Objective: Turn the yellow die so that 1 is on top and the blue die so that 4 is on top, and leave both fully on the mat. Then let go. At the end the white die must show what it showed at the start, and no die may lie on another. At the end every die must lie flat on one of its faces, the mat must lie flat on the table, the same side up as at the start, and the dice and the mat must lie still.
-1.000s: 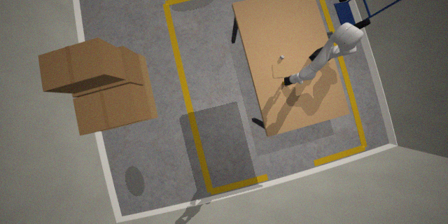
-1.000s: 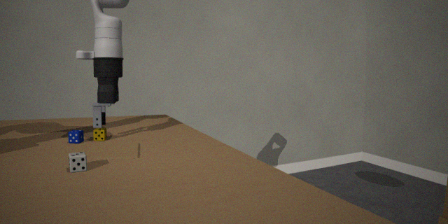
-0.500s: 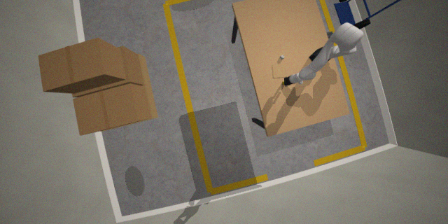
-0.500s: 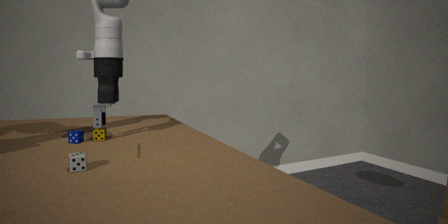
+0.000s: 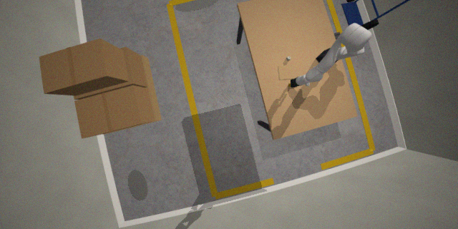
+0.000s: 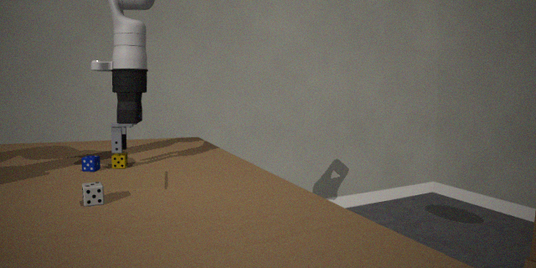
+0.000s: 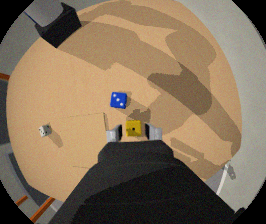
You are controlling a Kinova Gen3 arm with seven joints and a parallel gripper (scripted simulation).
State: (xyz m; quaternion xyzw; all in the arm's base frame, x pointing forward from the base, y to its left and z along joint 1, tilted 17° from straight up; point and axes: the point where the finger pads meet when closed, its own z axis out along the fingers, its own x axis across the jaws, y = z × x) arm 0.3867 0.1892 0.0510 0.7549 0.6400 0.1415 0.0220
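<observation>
While the yellow die (image 5: 289,85) (image 6: 119,161) (image 7: 133,128) shows one pip upward, the hand (image 5: 291,85) (image 6: 119,152) (image 7: 133,129) stands apart, with room on both sides of it.

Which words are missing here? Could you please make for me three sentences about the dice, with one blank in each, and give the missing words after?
1. The yellow die has the number ____ on top.
2. The blue die shows ____ pips on top.
3. The die standing apart from the gripper and nearest the exterior camera is ____.

Missing words: one; three; white
</observation>
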